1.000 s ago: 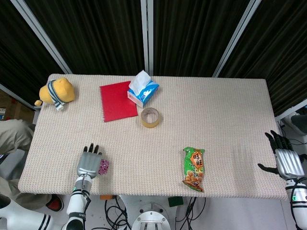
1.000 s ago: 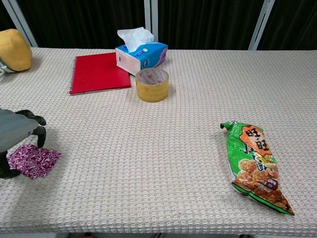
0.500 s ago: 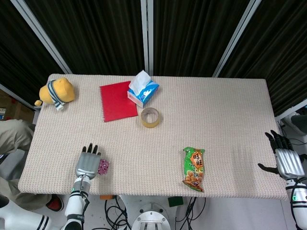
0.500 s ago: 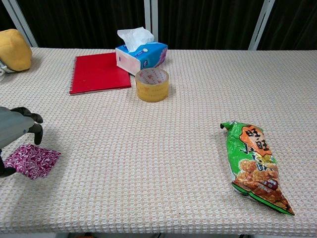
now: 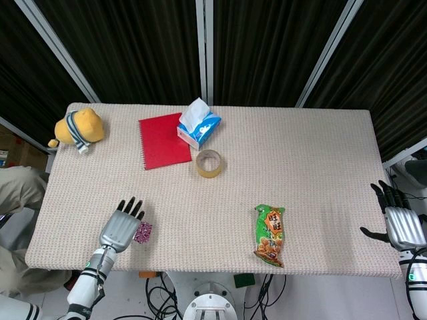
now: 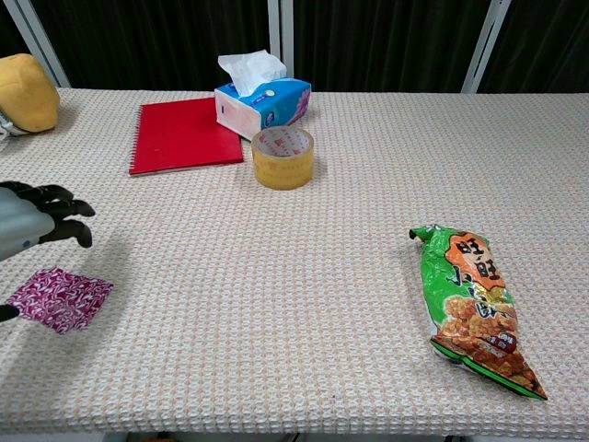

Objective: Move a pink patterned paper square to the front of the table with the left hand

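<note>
**One pink paper near the bench's front edge**

Your left hand (image 5: 121, 229) has its fingers spread wide and holds nothing. In the chest view it floats above the bench (image 6: 350, 166), with the dark fingertips (image 6: 72, 227) pointing right. The pink patterned paper square (image 6: 61, 298) lies flat near the front edge, on the left side. It sits just right of your left hand in the head view, and you cannot tell there if they touch. In the chest view the paper lies below the hand, apart from the fingers.

Your right hand (image 5: 400, 223) is off the right end of the bench. Its fingers are apart and it holds nothing.

A green snack bag (image 5: 269, 235) lies near the front, right of the middle. Far back you can see a red notebook (image 5: 163, 141), a blue tissue box (image 5: 198, 125) just right of it, and a roll of tape (image 5: 209, 163) in front of the box. A yellow plush toy (image 5: 78, 128) sits at the far left corner.
</note>
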